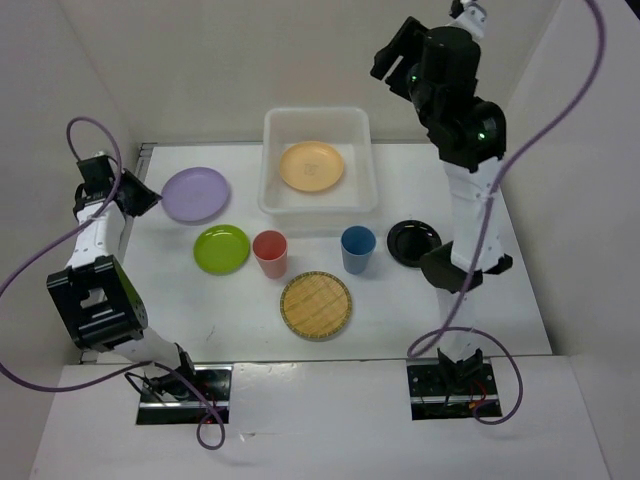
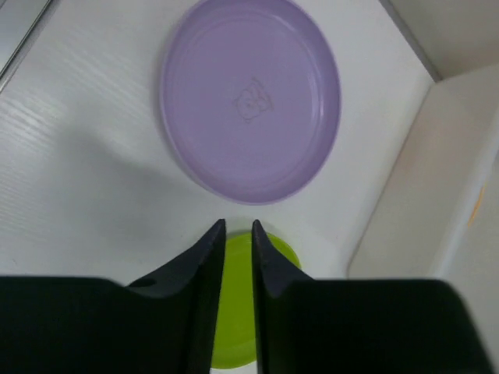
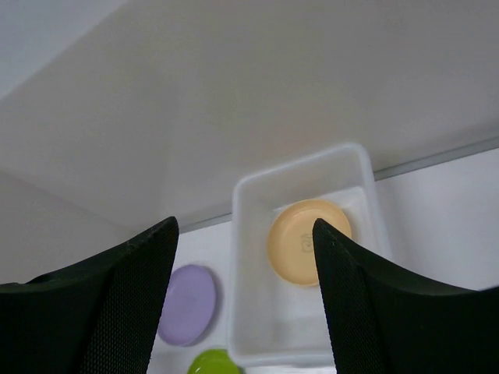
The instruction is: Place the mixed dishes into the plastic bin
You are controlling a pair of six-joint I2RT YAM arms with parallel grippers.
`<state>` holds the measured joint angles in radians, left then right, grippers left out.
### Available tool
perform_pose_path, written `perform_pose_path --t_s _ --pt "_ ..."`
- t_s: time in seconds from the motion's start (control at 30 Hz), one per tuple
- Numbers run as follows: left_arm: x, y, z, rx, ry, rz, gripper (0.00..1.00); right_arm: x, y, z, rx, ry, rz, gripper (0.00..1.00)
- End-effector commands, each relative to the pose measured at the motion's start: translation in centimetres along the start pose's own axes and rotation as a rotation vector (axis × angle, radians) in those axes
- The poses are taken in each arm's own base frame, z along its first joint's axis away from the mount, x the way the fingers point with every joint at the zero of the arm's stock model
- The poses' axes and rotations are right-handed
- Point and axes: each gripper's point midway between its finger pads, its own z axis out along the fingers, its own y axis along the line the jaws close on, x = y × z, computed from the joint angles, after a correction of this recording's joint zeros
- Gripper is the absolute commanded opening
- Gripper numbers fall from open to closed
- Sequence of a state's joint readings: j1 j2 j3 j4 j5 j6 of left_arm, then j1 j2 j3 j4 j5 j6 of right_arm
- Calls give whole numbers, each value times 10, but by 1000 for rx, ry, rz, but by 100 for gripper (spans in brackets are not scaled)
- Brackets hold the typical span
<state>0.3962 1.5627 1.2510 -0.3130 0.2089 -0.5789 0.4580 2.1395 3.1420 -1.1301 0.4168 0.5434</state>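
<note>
The plastic bin point(image 1: 316, 114) stands at the back centre with the orange plate point(image 1: 311, 165) inside. On the table lie the lilac plate point(image 1: 196, 193), lime green plate point(image 1: 221, 248), red cup point(image 1: 270, 252), blue cup point(image 1: 358, 248), black plate point(image 1: 413, 242) and woven tan plate point(image 1: 316, 304). My left gripper point(image 1: 140, 195) hovers just left of the lilac plate point(image 2: 251, 97), its jaws nearly together and empty point(image 2: 238, 226). My right gripper point(image 1: 395, 55) is raised high above the bin's right side, open and empty point(image 3: 245, 226), looking down on the bin point(image 3: 248, 312) and the orange plate point(image 3: 300, 241).
White walls enclose the table on the left, back and right. The right arm's forearm passes above the black plate. The lime green plate point(image 2: 234, 312) shows between my left fingers, lying below them.
</note>
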Motion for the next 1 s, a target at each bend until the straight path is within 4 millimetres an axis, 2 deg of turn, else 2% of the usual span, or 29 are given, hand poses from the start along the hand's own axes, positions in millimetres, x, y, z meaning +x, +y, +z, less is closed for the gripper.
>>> perform_pose_path --t_s 0.0,0.03,0.07,0.1,0.13,0.2,0.33,0.4,0.43,0.47,0.57,0.73,0.77,0.83,0.9,0.93,0.97 --pt "15 9 11 83 80 -90 30 52 -10 -13 85 142 -160 75" --pt "19 19 15 58 90 -104 45 43 -4 -25 74 118 -154 75" --pt "20 27 18 40 88 -113 57 46 9 -36 43 121 -156 75" --pt "25 38 22 14 99 -129 59 45 14 -42 28 119 -143 75" --pt "24 40 22 3 93 -129 61 41 14 -45 23 111 -137 75" --pt "25 49 29 -18 95 -139 62 33 22 -59 -8 101 -126 75" --pt "21 55 46 -30 92 -168 64 17 35 -89 -73 78 -100 75" --pt "23 60 58 -41 111 -175 65 2 34 -105 -106 58 -101 75" --pt "20 60 62 -40 110 -175 65 2 36 -109 -128 70 -100 75" --pt "24 63 67 -48 123 -189 65 -7 36 -120 -148 61 -89 75" --pt "34 69 83 -62 160 -195 66 -14 37 -137 -190 75 -83 76" --pt "30 68 92 -71 150 -193 66 -31 31 -166 -231 71 -54 76" --pt "33 72 96 -85 156 -196 66 -30 25 -173 -222 85 -54 76" --pt "26 69 97 -73 135 -189 66 -22 18 -175 -201 118 -56 76" --pt "26 69 100 -73 134 -199 66 -1 5 -174 -154 188 -81 76" --pt "22 63 101 -59 122 -187 66 22 -5 -165 -104 245 -125 76" --pt "25 65 103 -63 130 -190 66 30 -11 -163 -80 264 -143 76"
